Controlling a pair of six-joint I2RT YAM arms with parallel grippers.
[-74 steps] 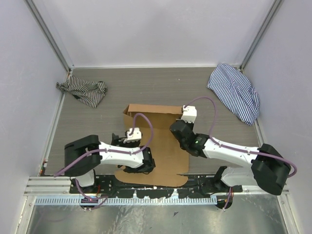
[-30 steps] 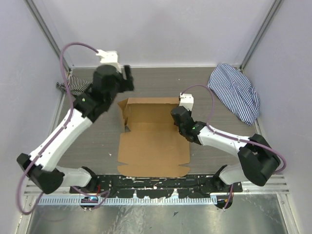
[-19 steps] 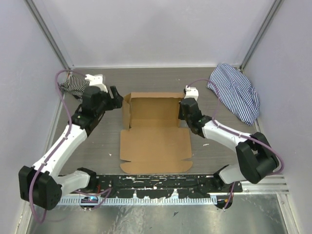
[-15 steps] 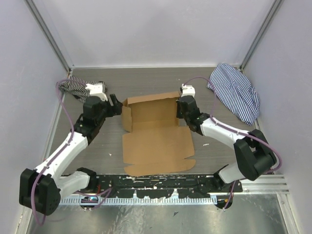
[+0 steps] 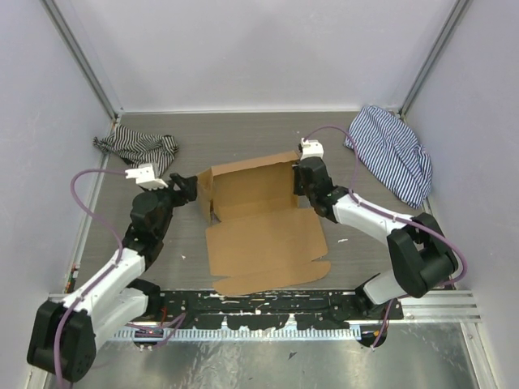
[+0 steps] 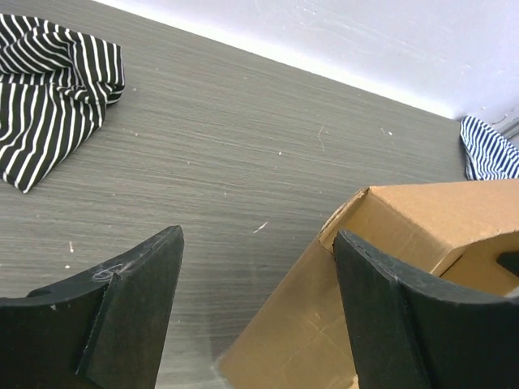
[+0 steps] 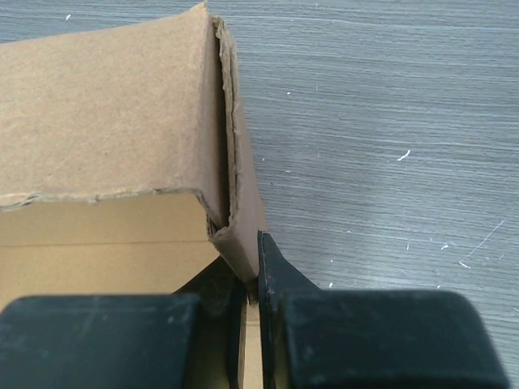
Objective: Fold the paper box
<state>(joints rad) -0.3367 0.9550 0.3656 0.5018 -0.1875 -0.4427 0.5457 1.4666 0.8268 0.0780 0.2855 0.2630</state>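
The paper box (image 5: 263, 231) is a brown cardboard sheet lying mid-table, its far wall and side flaps raised. My right gripper (image 5: 298, 181) is shut on the box's right side wall; in the right wrist view its tips (image 7: 252, 263) pinch the lower end of that folded flap, with the paper box (image 7: 105, 121) filling the left. My left gripper (image 5: 186, 189) stands open just left of the box's left wall. In the left wrist view the gripper (image 6: 259, 239) holds nothing, and the box corner (image 6: 405, 219) sits by the right finger (image 6: 405, 316).
A black-and-white striped cloth (image 5: 138, 151) (image 6: 49, 97) lies at the far left. A blue striped cloth (image 5: 391, 152) (image 6: 491, 150) lies at the far right. Enclosure walls ring the table, and a metal rail (image 5: 259, 312) runs along the near edge.
My left arm has come down from high over the table to the box's left wall, jaws still open. The box has turned slightly, its near end swinging right. My right gripper keeps its hold.
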